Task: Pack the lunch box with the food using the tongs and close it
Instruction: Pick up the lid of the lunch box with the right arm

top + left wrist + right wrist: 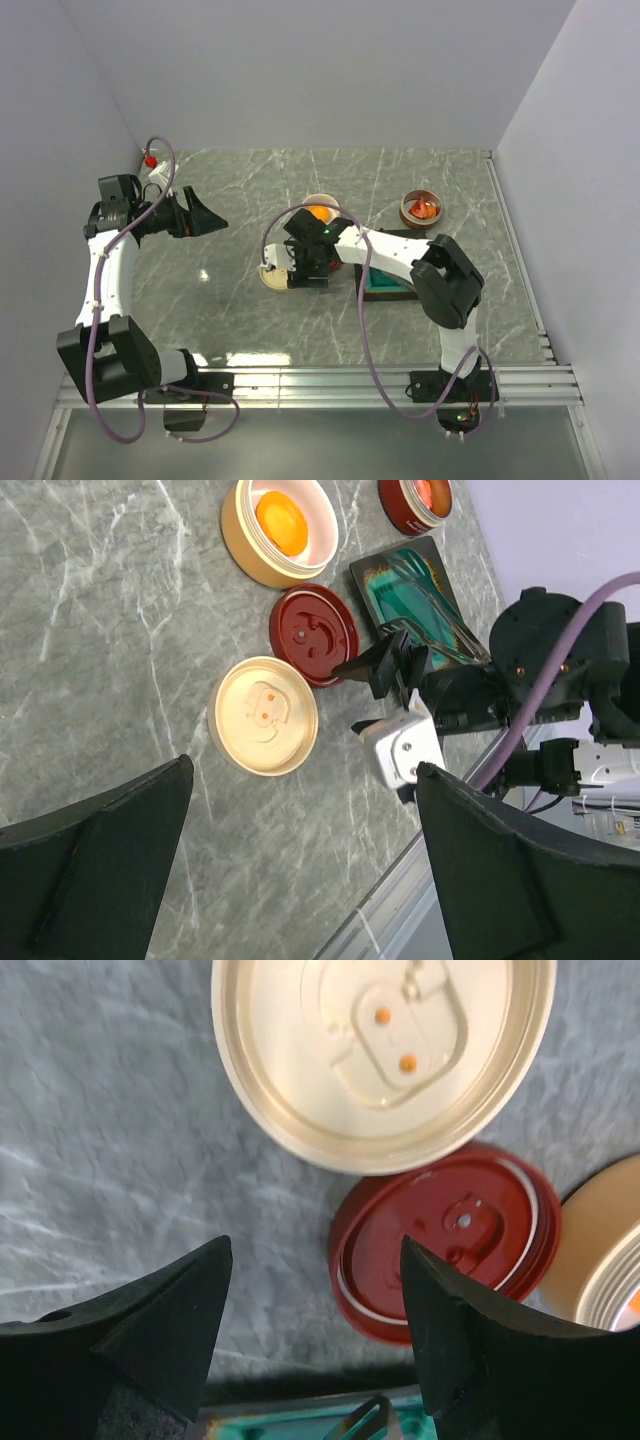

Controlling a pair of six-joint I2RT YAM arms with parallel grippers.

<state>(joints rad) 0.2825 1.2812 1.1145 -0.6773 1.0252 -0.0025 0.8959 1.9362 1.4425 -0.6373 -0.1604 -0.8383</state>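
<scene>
Two slim silver arms form the tongs; left pincer and right pincer gape apart.

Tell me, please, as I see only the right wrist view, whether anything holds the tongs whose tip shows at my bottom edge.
Observer: No, the tongs lie free on the teal tray.
Operator: Thanks. What is in the tan bowl beside the red lid?
Observer: One round orange piece.
Operator: And the left gripper?
Observer: It hangs open off to the left, well clear of the tray.
</scene>
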